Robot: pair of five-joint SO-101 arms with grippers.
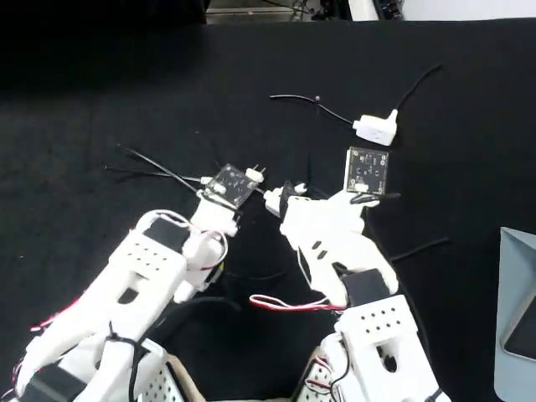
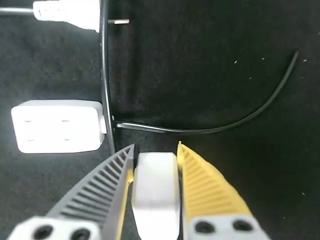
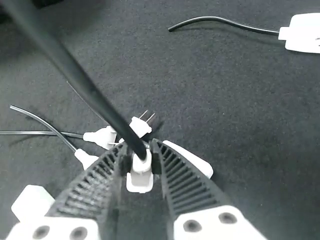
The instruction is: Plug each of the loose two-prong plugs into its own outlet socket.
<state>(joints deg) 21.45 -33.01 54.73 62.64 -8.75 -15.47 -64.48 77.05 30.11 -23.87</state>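
My left gripper [image 2: 155, 150] is shut on a white socket block [image 2: 156, 192]; in the high view this gripper [image 1: 218, 201] sits near its own dark square camera board [image 1: 233, 184]. A white socket block [image 2: 57, 126] with slots lies beside it, and a loose white plug [image 2: 70, 12] with two prongs lies farther off. My right gripper [image 3: 137, 146] is shut on a white plug [image 3: 139, 175] whose black cord [image 3: 75, 70] runs away from it. In the high view the right gripper [image 1: 275, 199] is between the two dark camera boards, the second [image 1: 367, 167] to its right.
A loose pronged plug [image 3: 142, 122] lies just beyond my right fingertips. A white socket with a cord [image 1: 375, 127] rests at the back right. Thin black cords [image 1: 155, 167] trail over the black cloth. A grey tray [image 1: 515, 318] stands at the right edge.
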